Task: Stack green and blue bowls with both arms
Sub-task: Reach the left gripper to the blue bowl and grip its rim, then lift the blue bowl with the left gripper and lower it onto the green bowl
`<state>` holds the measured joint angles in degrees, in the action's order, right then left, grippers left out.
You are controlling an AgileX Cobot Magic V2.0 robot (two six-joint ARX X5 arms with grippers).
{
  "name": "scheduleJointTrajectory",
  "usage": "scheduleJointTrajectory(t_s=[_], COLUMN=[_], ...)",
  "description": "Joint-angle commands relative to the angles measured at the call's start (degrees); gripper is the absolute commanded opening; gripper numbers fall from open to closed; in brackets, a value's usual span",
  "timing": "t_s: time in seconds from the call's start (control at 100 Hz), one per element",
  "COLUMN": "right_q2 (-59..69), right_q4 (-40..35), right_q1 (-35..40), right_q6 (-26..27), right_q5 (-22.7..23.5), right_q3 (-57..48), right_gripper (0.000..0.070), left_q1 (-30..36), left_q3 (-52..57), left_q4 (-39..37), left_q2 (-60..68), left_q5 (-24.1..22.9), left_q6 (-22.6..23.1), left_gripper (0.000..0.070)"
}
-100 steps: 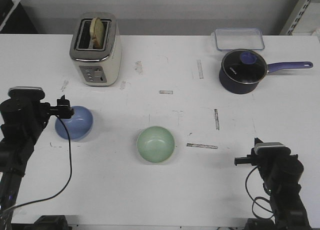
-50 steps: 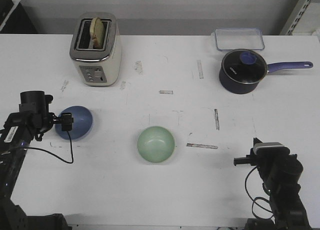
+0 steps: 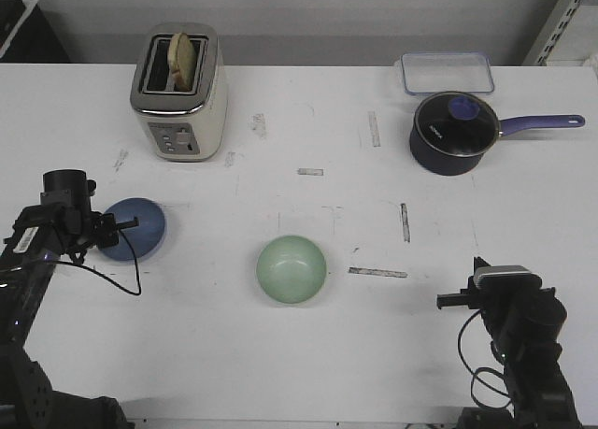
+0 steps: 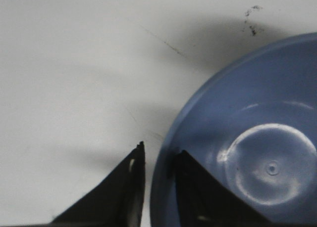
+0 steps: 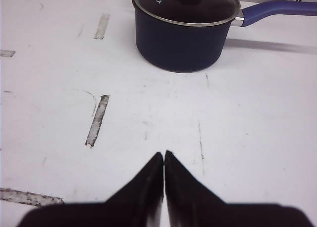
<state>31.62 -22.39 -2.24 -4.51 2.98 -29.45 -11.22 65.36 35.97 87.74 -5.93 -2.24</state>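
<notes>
Left black two-finger gripper (image 4: 157, 180) lowered since a second ago, now closing on rim of periwinkle-blue smooth round bowl (image 3: 135, 228) at table's 9 o'clock | pale mint-green bowl (image 3: 291, 269) central, untouched | right gripper (image 5: 164, 160) closed, empty, idle at 5 o'clock | lift next

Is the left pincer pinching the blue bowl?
Touching. In the left wrist view the left pincer straddles the blue bowl: one finger sits outside the rim, the other inside against the wall, with only the thin rim between them.
</notes>
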Motion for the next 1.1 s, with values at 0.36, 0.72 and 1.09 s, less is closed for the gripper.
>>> scheduleJointTrajectory(t_s=[0.36, 0.72, 1.09], right_q2=[0.35, 0.35, 0.35], right_q4=[0.50, 0.50, 0.48], right_q1=[0.13, 0.13, 0.13], right_q6=[-0.02, -0.02, 0.20], right_q5=[0.02, 0.02, 0.02], right_q3=[-0.31, -0.31, -0.31], right_gripper=[0.0000, 0.0000, 0.0000], left_q1=[0.48, 9.33, 36.59], left_q3=[3.91, 7.32, 7.32], left_q4=[-0.02, -1.27, -3.89], left_q2=[-1.42, -10.97, -12.31], left_q5=[8.79, 17.81, 20.63], left_q6=[-2.21, -9.97, -12.39], left_gripper=[0.0000, 0.0000, 0.0000])
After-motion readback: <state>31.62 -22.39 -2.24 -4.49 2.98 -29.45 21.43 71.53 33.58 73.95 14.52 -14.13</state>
